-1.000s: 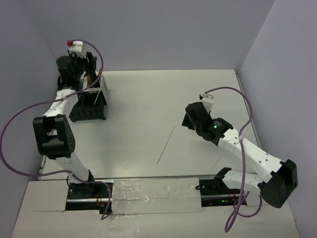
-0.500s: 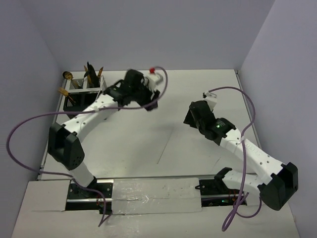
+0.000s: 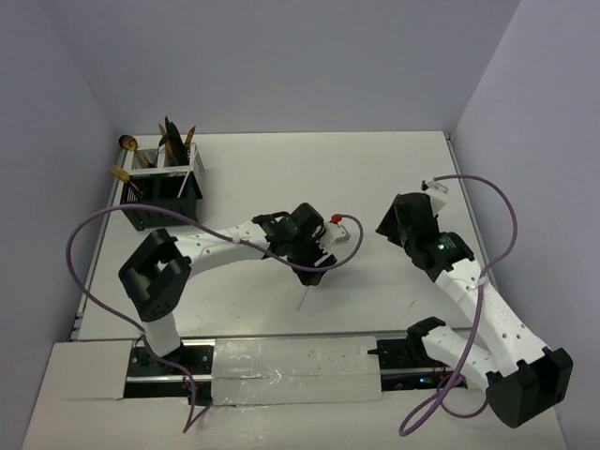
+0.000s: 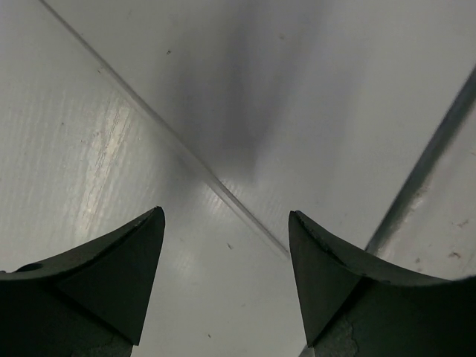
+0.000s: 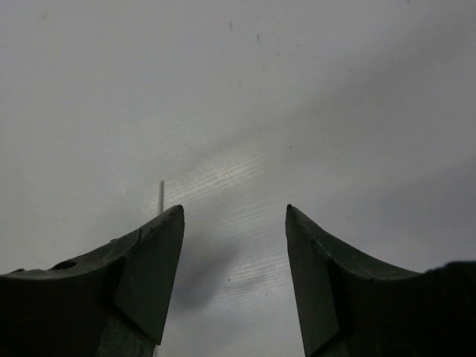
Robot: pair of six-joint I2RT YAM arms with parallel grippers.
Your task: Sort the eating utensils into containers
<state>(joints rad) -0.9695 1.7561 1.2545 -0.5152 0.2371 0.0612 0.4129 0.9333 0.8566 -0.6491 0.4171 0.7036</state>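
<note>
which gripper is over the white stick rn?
The left gripper: it hangs open directly above the stick, which runs between its fingers in the wrist view. The right gripper, also open, is off to the side.

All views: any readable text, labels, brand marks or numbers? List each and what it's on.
None readable in any view.
Caddy: no label or print visible.
Right arm: only a small green light, no legible lettering.
Wrist views: bare table, no markings.
</note>
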